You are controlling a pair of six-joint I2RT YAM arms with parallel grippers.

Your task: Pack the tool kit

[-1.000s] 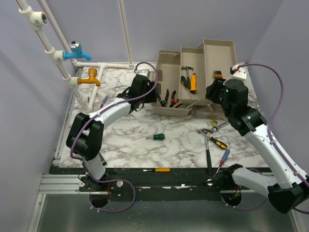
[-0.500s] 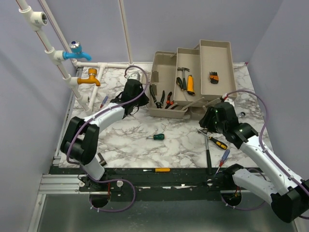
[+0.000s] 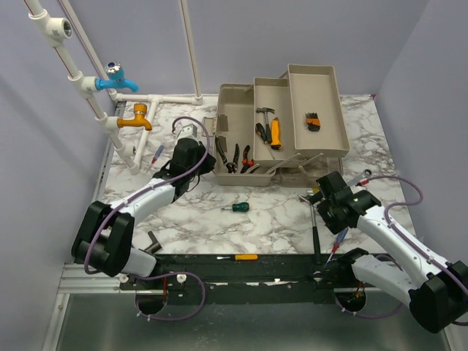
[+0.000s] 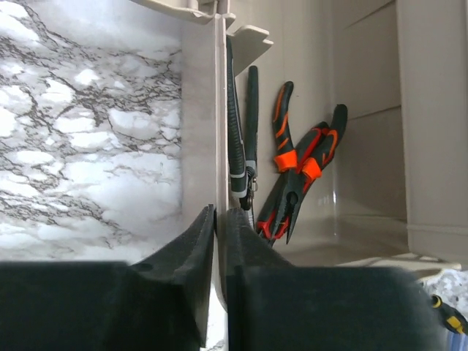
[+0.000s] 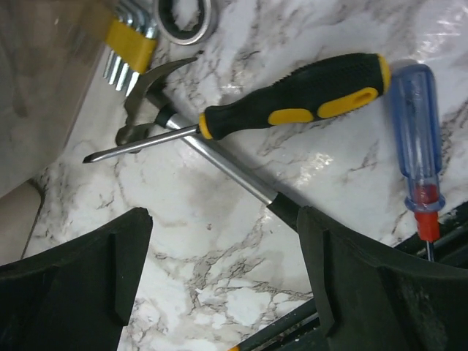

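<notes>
The beige tool kit stands open at the back of the marble table, its trays fanned out to the right. Pliers lie in its bottom box, and a hammer and hex keys lie in the trays. My left gripper is shut on the box's thin left wall. My right gripper hangs open over the table at the front right. Just beyond it lie a loose hammer, a black-and-yellow screwdriver and a blue screwdriver. Nothing sits between its fingers.
A green screwdriver lies mid-table and a thin yellow one on the front rail. Yellow-held hex keys and a metal ring lie by the box. White pipes with a blue tap and an orange tap stand back left.
The left gripper closed on the box wall and moved left, and the tool kit slid left with it. The right arm came away from the trays, dropped to the front right and opened wider.
</notes>
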